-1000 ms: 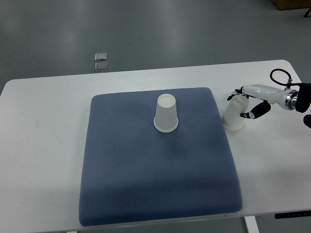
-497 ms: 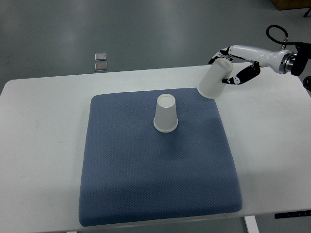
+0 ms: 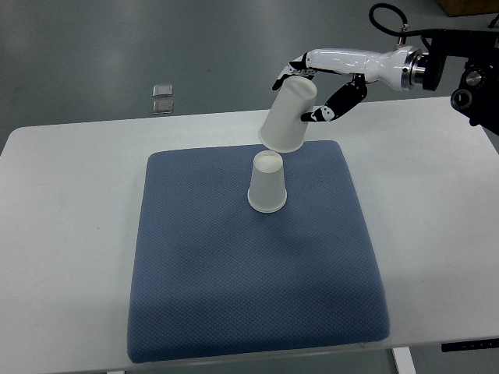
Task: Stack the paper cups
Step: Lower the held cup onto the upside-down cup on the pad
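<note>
A white paper cup [image 3: 267, 183] stands upside down on the blue mat [image 3: 249, 273], near the mat's far middle. My right hand [image 3: 306, 92] comes in from the upper right and is shut on a second white paper cup [image 3: 288, 115]. That cup is held in the air, mouth down and tilted, its rim just above and slightly right of the standing cup's top. The two cups look close but apart. My left arm does not show.
The mat lies on a white table [image 3: 62, 234]. Two small metal squares [image 3: 162, 99] sit on the grey floor beyond the table's far edge. A dark robot part [image 3: 475, 78] is at the right edge.
My right hand has lifted the held cup off the table at the mat's right side and carried it up and left, to just above the standing cup.
</note>
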You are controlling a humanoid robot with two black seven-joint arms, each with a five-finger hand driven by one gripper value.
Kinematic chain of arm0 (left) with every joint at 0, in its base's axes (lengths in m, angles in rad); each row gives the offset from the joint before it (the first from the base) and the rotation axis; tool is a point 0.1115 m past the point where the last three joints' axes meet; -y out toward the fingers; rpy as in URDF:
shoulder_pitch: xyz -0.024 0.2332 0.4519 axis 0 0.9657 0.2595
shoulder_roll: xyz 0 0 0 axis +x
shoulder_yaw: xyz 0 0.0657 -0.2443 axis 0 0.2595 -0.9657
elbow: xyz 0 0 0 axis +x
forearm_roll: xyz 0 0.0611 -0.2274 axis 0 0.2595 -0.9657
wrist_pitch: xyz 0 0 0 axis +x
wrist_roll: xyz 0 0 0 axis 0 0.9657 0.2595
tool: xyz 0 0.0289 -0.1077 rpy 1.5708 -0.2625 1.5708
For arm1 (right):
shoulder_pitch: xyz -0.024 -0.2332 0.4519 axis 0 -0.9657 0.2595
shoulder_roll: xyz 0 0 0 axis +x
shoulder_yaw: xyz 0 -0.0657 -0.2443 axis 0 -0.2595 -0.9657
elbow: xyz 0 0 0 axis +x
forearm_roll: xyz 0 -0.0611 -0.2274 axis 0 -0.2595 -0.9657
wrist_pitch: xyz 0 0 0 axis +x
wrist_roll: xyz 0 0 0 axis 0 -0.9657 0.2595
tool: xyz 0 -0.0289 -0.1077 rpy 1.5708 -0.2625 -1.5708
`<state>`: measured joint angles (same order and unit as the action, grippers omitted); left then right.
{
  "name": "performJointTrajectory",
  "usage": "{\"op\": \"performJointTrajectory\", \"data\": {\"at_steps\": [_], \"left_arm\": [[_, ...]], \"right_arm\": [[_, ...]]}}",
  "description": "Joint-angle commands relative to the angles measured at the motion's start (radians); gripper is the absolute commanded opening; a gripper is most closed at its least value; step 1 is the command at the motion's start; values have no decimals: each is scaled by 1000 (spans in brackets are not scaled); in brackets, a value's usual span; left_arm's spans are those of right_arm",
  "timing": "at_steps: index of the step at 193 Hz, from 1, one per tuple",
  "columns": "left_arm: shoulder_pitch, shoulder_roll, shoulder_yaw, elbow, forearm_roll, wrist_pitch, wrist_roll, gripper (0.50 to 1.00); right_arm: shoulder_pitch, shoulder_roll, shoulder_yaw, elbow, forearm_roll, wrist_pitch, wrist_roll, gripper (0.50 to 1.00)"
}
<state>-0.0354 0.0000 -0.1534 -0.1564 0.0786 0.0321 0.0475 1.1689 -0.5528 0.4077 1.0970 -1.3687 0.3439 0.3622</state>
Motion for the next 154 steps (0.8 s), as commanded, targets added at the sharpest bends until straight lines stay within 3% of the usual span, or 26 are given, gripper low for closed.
{"op": "performJointTrajectory", "data": {"at_steps": [1,154], "left_arm": [[0,0,0,0,1,0,0,1000],[0,0,0,0,0,0,0,1000]], "right_arm": [[8,20,-6,1,-1,14,-11,613],[-3,73,-64,-3,-40,-20,-45,617]]}}
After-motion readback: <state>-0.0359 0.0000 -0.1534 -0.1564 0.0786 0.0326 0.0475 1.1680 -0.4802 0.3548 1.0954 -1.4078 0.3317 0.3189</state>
